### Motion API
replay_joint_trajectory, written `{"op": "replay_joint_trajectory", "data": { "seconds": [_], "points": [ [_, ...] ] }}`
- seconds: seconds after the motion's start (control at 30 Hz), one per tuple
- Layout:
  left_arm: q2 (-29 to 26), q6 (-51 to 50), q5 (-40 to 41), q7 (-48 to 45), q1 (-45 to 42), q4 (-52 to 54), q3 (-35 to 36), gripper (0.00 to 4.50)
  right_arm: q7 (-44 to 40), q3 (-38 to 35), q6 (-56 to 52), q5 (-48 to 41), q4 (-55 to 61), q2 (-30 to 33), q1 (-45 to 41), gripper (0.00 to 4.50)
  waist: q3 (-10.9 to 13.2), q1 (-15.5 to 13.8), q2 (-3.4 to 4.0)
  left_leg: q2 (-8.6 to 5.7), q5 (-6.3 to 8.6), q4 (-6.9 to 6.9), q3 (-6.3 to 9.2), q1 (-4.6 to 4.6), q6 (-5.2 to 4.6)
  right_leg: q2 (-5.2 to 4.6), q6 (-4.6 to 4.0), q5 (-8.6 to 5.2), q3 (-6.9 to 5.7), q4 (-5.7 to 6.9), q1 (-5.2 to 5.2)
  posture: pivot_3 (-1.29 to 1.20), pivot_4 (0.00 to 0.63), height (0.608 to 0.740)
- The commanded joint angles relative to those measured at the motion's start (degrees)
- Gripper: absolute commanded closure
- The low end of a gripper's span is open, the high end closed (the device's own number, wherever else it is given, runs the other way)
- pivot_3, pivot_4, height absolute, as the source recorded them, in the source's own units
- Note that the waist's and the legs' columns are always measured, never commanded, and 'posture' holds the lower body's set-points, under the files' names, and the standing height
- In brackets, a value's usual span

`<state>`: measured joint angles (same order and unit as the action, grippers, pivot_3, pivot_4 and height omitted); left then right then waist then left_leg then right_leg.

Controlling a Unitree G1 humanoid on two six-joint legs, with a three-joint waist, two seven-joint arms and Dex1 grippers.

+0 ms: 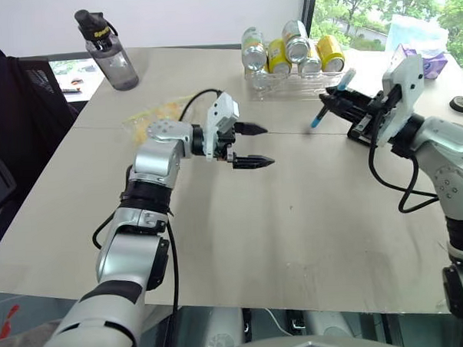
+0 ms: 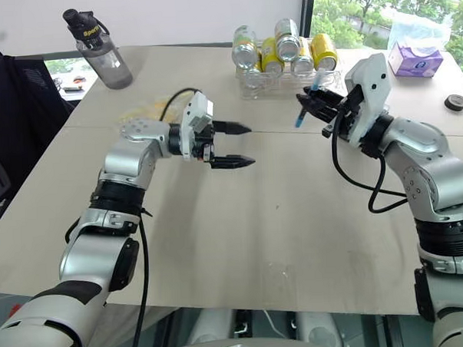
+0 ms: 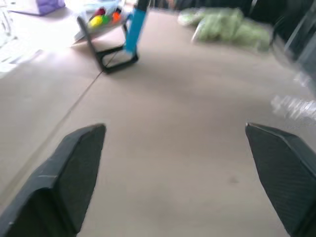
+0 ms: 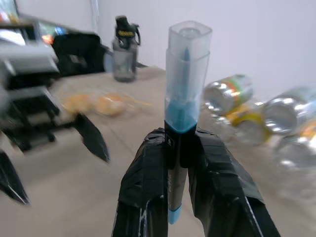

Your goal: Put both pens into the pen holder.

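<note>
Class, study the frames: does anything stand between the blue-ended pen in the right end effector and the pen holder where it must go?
Nothing visible does. The right end effector grips the pen above the table; the pen holder stands close to the right of it, with no object between them.

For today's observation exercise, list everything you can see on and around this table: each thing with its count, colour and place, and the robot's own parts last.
pen: one, black with light blue ends, clamped in the right gripper, above the table.
pen holder: one, black with a clear face and coloured caps inside, on the table to the right of the pen.
cans: about five, yellow and silver, in a clear tray at the far edge.
water bottle: one, grey with a black cap, far left corner.
tissue box: one, purple, far right.
food bag: one, clear with yellow contents, behind the left arm.
table: one, beige.
left gripper: one, black fingers, open, holding nothing, mid-table.
right gripper: one, black fingers, shut on the pen.
</note>
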<state>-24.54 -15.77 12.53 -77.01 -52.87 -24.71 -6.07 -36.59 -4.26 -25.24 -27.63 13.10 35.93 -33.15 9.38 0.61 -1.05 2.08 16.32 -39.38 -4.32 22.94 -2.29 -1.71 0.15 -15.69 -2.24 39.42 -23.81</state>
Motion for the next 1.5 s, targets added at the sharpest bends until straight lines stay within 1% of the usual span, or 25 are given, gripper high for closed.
{"op": "replay_joint_trajectory", "data": {
  "seconds": [0.03, 0.17, 0.23, 0.3, 0.4, 0.53, 0.73, 0.83, 0.93, 1.17, 1.4, 1.47, 1.5],
  "points": [
    [0.95, -5.54, 4.27, 5.42, 2.28, 14.74, 2.14, 0.12, 0.01, -0.09, 13.18, 9.45, -1.49, 1.68, -0.52, 4.37, 0.00, 0.00, 0.00, 0.02, 0.00, 0.00, 0.00, 0.03, 0.01, -0.01, 0.00, 0.00, 0.00, -0.04, 0.00, 0.00, 0.150, 0.739],
    [-0.24, -15.36, 5.45, 12.88, 8.33, 29.69, 1.36, 0.12, 5.04, -1.12, 25.76, 20.29, -6.37, 2.57, 3.68, 4.37, 0.00, 0.06, 0.00, 0.05, -0.01, 0.00, -0.03, 0.02, 0.02, -0.03, 0.01, 0.00, 0.05, -0.21, 0.03, 0.00, 0.150, 0.739],
    [-0.50, -18.44, 6.04, 15.70, 9.57, 33.18, 1.65, 0.12, 6.71, -1.51, 30.14, 23.53, -8.54, 2.86, 5.11, 4.37, 0.00, 0.02, 0.00, 0.07, -0.02, 0.02, -0.02, 0.02, 0.03, -0.01, 0.00, 0.00, 0.04, -0.24, 0.04, 0.00, 0.150, 0.739],
    [0.59, -22.86, 7.23, 19.72, 9.70, 35.84, 2.16, 0.12, 9.29, -1.92, 34.41, 26.56, -11.92, 2.73, 6.12, 4.37, 0.00, 0.00, 0.01, 0.07, -0.02, 0.03, -0.04, 0.01, 0.04, -0.02, 0.00, 0.00, 0.04, -0.22, 0.04, 0.00, 0.150, 0.739],
    [1.16, -26.03, 8.22, 22.96, 10.01, 38.60, 1.66, 0.12, 10.68, -1.90, 37.80, 27.92, -15.23, 2.18, 6.59, 4.37, 0.00, -0.02, 0.01, 0.04, -0.02, 0.02, -0.07, -0.06, 0.03, -0.07, 0.01, 0.01, 0.05, -0.11, 0.05, 0.00, 0.150, 0.739],
    [3.33, -30.38, 8.59, 29.39, 9.08, 39.53, 1.62, 0.12, 13.76, -0.97, 43.67, 31.66, -21.55, 2.26, 5.79, 4.37, 0.00, -0.01, 0.01, 0.04, -0.04, 0.01, -0.08, -0.18, 0.06, -0.06, 0.01, 0.00, 0.06, 0.05, 0.07, 0.00, 0.150, 0.739],
    [4.28, -33.71, 9.51, 33.43, 8.55, 41.04, 1.06, 0.12, 15.77, -0.92, 48.00, 32.52, -27.97, 1.69, 3.52, 4.37, 0.01, 0.19, 0.02, 0.04, -0.06, 0.00, -0.16, -0.23, 0.10, -0.06, 0.01, 0.00, 0.15, 0.10, 0.06, 0.00, 0.150, 0.739],
    [3.69, -33.90, 9.84, 33.82, 8.57, 41.23, 0.93, 0.12, 16.51, -0.41, 50.35, 33.52, -31.07, 1.74, 2.38, 4.37, 0.01, 0.12, 0.03, 0.04, -0.07, 0.00, -0.17, -0.25, 0.12, -0.06, 0.00, 0.00, 0.15, 0.11, 0.06, 0.00, 0.150, 0.739],
    [3.12, -33.93, 10.38, 33.95, 8.81, 41.48, 0.83, 0.12, 16.81, -0.53, 51.33, 32.73, -32.91, 0.89, 1.13, 4.37, 0.01, 0.11, 0.03, 0.04, -0.07, 0.00, -0.19, -0.25, 0.12, -0.06, 0.00, 0.00, 0.16, 0.11, 0.07, 0.00, 0.150, 0.739],
    [2.69, -33.91, 11.22, 34.60, 8.88, 41.96, 0.52, 0.12, 16.52, -0.05, 52.37, 32.62, -37.32, -0.24, -1.34, 4.37, 0.01, 0.11, 0.03, 0.05, -0.08, 0.00, -0.20, -0.26, 0.13, -0.06, 0.00, 0.00, 0.17, 0.11, 0.07, 0.00, 0.150, 0.739],
    [1.82, -32.97, 11.08, 34.74, 8.50, 41.01, 0.55, 0.12, 16.61, 0.75, 52.81, 33.99, -41.54, -0.07, -2.75, 4.37, 0.01, 0.11, 0.03, 0.05, -0.08, 0.00, -0.22, -0.26, 0.14, -0.06, 0.00, 0.00, 0.18, 0.11, 0.07, 0.00, 0.150, 0.739],
    [1.73, -33.07, 11.23, 34.78, 8.52, 41.16, 0.57, 0.00, 16.75, 0.88, 52.57, 34.51, -42.31, 0.07, -3.02, 3.37, 0.01, 0.12, 0.03, 0.05, -0.08, 0.00, -0.22, -0.26, 0.14, -0.06, 0.00, 0.00, 0.18, 0.11, 0.07, 0.00, 0.150, 0.739],
    [1.70, -33.21, 11.38, 34.74, 8.57, 41.38, 0.55, 0.00, 16.77, 0.84, 52.44, 34.65, -42.66, 0.09, -3.16, 3.06, 0.01, 0.12, 0.03, 0.05, -0.08, 0.00, -0.23, -0.26, 0.14, -0.06, 0.00, 0.00, 0.18, 0.11, 0.07, 0.00, 0.150, 0.739]
  ]
}}
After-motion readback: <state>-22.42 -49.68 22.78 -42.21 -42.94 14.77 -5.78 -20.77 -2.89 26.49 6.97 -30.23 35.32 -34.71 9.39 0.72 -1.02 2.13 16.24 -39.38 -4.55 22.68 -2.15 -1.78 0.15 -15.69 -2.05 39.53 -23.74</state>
